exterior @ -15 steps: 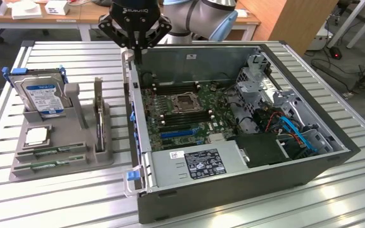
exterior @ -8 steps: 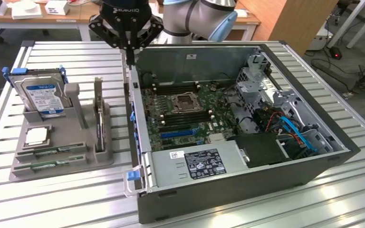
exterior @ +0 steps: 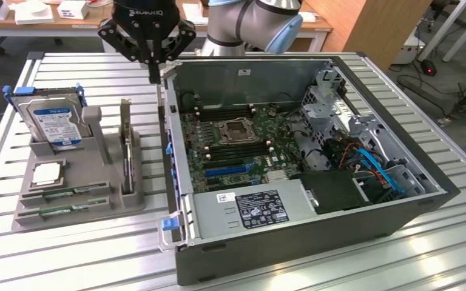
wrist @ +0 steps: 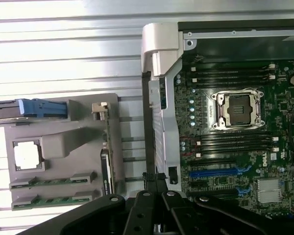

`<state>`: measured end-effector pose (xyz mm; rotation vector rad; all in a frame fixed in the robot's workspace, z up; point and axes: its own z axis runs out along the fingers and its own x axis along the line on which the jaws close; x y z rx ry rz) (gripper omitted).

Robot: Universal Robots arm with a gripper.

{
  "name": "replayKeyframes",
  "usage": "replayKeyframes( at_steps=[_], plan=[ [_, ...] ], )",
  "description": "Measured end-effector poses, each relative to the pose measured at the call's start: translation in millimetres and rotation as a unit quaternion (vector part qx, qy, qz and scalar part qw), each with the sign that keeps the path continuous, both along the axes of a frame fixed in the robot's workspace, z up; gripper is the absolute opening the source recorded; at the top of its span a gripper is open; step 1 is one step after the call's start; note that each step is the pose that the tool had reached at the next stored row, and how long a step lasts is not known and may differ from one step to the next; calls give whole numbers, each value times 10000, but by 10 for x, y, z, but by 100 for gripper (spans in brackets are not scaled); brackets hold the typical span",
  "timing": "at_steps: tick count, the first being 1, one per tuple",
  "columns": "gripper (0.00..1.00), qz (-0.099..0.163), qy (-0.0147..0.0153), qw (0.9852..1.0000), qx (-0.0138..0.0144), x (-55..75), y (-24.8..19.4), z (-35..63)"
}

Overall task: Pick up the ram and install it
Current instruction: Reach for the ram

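On the exterior view's left, a gray tray sits on the slatted bench. A hard drive stands upright at its far end, and a square processor chip lies flat in front of it. At the tray's near end are the ram stick and a second ram stick, side by side, each standing on its long edge in its own slot. A taller card stands on edge along the tray's right side.

My gripper hangs above the gap between the tray and the computer case, at the case's far left corner. It is pinched fully together with nothing in it and is well apart from both sticks.

Further right, the case lies open, showing the motherboard with its dark memory slots and the power supply at the near side.
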<state>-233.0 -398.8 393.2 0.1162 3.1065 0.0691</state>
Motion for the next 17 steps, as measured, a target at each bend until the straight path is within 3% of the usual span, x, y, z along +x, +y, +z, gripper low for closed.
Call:
replayKeyframes(
  at_steps=[17],
  plan=[
    [9,1,-14,10000,0,-382,0,0]
  ],
)
